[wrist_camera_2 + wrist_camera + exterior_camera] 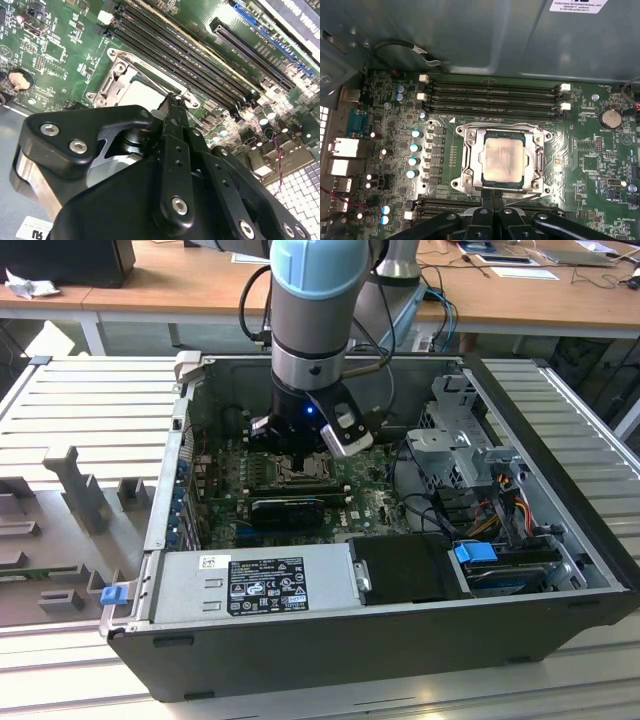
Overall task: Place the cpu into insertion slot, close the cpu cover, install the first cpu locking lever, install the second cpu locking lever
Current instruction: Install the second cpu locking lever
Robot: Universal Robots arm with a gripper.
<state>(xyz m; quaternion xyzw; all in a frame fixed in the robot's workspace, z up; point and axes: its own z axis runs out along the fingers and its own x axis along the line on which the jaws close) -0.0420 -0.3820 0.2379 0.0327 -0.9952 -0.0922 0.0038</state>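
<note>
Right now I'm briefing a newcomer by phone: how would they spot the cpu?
Find the green motherboard inside the open computer case. Beside its four long black memory slots sits a square metal-framed socket; the cpu is the pale beige-silver square inside it.

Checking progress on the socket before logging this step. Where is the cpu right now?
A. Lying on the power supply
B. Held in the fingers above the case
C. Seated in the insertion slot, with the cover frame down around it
C: in the first wrist view the cpu lies flat in the insertion slot, with the cpu cover framing it.
</note>
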